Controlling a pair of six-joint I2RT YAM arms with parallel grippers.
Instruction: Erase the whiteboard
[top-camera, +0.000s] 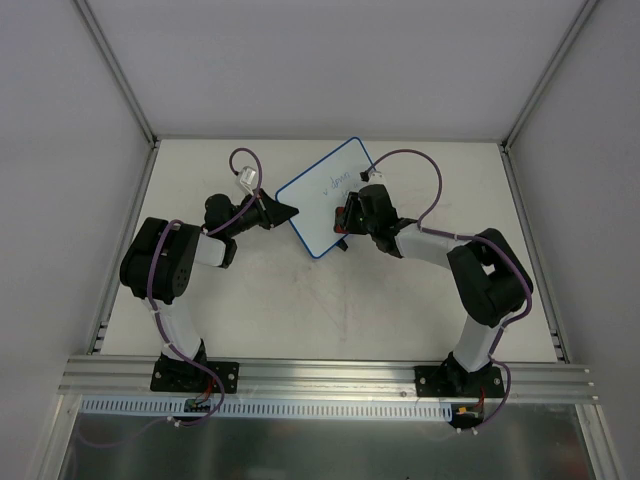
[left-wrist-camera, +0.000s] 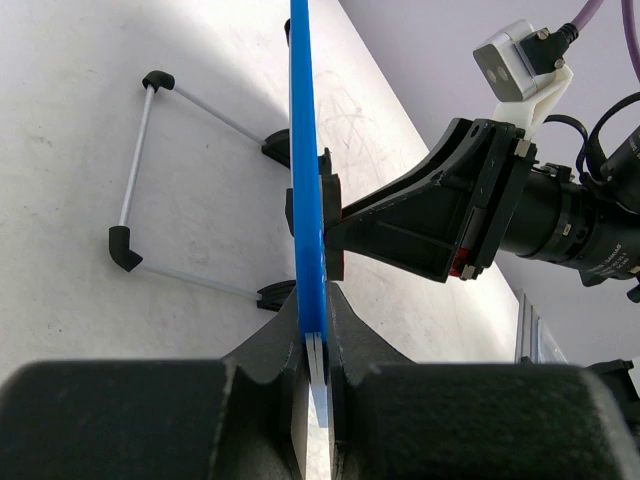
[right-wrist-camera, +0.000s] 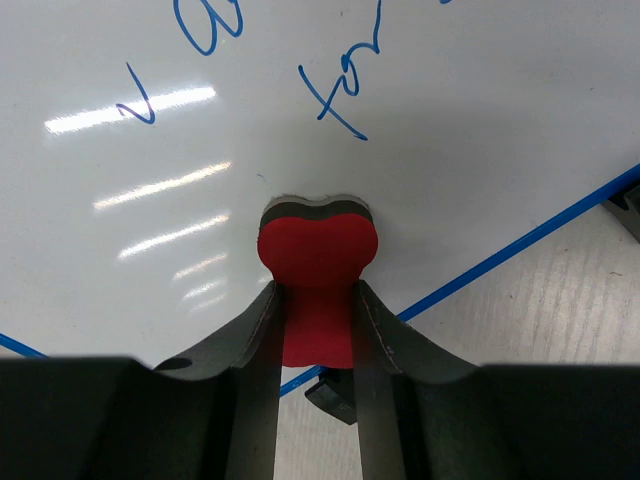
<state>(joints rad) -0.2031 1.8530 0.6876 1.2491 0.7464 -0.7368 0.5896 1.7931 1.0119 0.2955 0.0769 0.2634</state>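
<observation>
The whiteboard (top-camera: 322, 200), white with a thin blue rim, is held tilted up off the table. My left gripper (top-camera: 285, 212) is shut on its left edge; in the left wrist view the board shows edge-on as a blue strip (left-wrist-camera: 302, 150) pinched between my jaws (left-wrist-camera: 318, 335). My right gripper (top-camera: 346, 220) is shut on the small red bone-shaped eraser (right-wrist-camera: 317, 255), whose tip presses on the white face (right-wrist-camera: 420, 150). Blue handwriting (right-wrist-camera: 340, 100) lies just above the eraser and also shows faintly in the top view (top-camera: 335, 182). The right gripper shows across the board (left-wrist-camera: 400, 225).
A thin wire frame with black corner pieces (left-wrist-camera: 135, 165) lies on the table behind the board. A black foot (right-wrist-camera: 335, 397) sits at the board's lower rim. The grey table (top-camera: 400, 310) is bounded by white walls and an aluminium rail (top-camera: 330, 375) at the near edge.
</observation>
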